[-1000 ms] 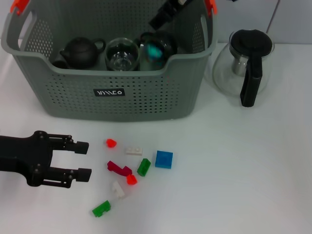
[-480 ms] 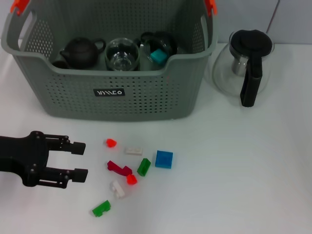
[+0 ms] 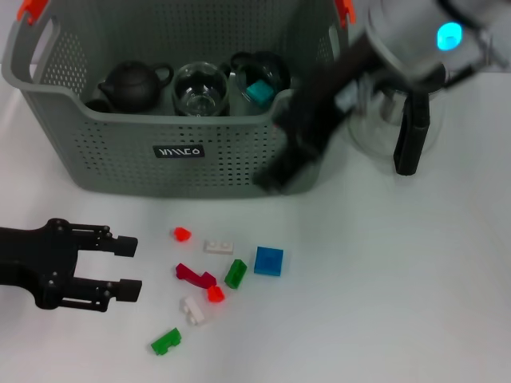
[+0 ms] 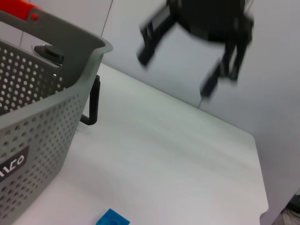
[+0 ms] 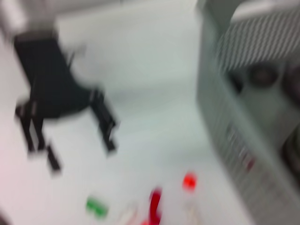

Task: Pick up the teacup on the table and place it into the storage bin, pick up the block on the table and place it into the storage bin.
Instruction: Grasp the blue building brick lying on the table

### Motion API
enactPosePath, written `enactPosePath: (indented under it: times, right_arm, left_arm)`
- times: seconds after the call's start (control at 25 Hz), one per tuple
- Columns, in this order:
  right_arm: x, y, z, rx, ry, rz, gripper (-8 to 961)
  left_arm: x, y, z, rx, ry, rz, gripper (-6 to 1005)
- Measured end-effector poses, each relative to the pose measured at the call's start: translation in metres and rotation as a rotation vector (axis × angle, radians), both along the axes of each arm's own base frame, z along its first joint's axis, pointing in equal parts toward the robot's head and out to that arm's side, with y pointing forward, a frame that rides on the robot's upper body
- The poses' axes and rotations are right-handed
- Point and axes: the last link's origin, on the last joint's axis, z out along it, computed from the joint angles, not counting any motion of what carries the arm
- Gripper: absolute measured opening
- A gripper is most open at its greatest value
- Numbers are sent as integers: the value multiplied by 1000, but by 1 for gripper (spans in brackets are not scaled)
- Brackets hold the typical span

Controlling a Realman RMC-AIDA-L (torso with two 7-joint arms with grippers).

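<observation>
Left pincer (image 3: 128, 266) lies level, fingers apart; right pincer (image 3: 275, 177) blurred, fingers apart, beside storage bin (image 3: 120, 152).

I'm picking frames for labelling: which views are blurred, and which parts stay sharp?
Head view: the right gripper and its arm are motion-smeared in front of the storage bin, while the left gripper, jaws open, and the blocks are crisp. Left wrist view: only the far right gripper is streaked. Right wrist view: blurred throughout.
</observation>
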Motion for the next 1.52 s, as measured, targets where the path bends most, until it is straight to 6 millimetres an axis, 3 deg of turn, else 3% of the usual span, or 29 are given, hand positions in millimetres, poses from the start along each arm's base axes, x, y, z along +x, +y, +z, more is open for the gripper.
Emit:
enactPosePath:
  times: [0.28,0.68,1.52]
  right_arm:
    - [33,-13,-33,-95,-136,52,939]
    - [54,-18,-89,-141,-272,169,940]
    - [74,-7,-134,-86,-275,216,939]
  left_arm:
    - [-1,-2,-2,1,-3,-1,743]
    - [-1,-2,-2,2,-2,0,743]
    - [-3,-2,-3,6,-1,-1,744]
